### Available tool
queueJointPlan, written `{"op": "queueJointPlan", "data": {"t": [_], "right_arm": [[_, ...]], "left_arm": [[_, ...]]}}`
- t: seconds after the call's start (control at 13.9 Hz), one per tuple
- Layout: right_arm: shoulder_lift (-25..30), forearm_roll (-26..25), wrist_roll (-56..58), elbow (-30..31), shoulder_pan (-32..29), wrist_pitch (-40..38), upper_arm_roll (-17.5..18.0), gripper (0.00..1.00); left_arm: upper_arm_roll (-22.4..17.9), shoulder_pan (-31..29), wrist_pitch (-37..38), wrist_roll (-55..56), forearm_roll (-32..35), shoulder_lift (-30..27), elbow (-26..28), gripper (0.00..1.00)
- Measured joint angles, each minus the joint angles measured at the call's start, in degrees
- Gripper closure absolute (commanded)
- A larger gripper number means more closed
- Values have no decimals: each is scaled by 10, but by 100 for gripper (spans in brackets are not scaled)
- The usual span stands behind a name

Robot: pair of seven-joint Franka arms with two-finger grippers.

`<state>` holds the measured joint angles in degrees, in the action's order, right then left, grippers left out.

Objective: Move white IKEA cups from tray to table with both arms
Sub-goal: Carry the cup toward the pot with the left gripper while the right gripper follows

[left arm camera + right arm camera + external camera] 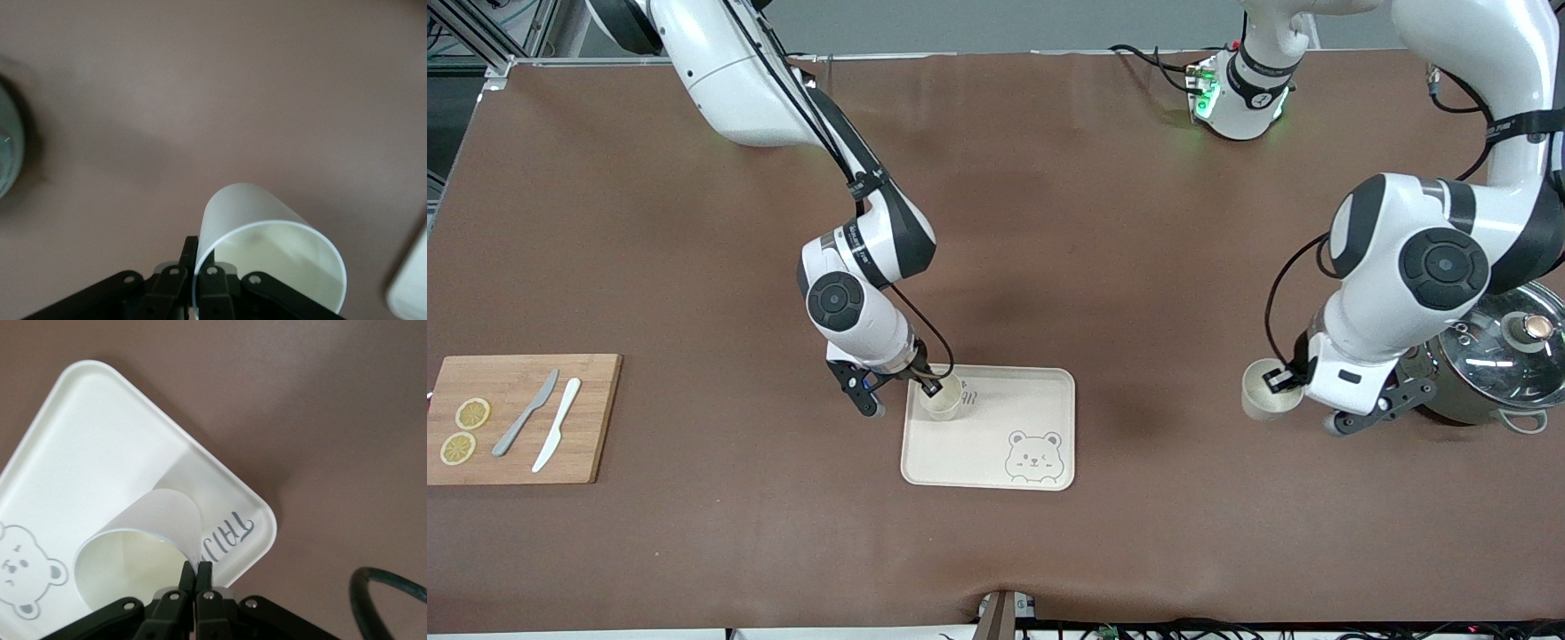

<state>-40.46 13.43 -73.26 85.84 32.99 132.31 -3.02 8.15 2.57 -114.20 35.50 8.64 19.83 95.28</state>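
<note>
Cream-white cup in the black right gripper over a cream tray printed with a grey bear.

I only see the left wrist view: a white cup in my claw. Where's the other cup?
Observer: The second white cup stands on the bear-print tray, its rim pinched by the right claw.
Operator: What's the grey thing at my picture's edge?
Observer: A steel pot with a glass lid, at the left arm's end.
Operator: Anything else?
Observer: A wooden cutting board at the right arm's end holds lemon slices, a grey knife and a white knife.
</note>
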Motion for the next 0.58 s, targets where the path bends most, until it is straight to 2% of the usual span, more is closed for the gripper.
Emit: {"op": "queueJointPlan", "data": {"t": [0.14, 0.36, 0.58], "right_arm": [[0, 0, -1, -36, -4, -55, -3, 100], [7, -3, 19, -95, -27, -185, -9, 100], [30, -6, 126, -89, -61, -261, -14, 100]], "left_arm": [[1, -48, -25, -46, -18, -28, 74, 100], [2, -109, -96, -122, -62, -55, 176, 100], [5, -119, -171, -136, -66, -65, 262, 100]]}}
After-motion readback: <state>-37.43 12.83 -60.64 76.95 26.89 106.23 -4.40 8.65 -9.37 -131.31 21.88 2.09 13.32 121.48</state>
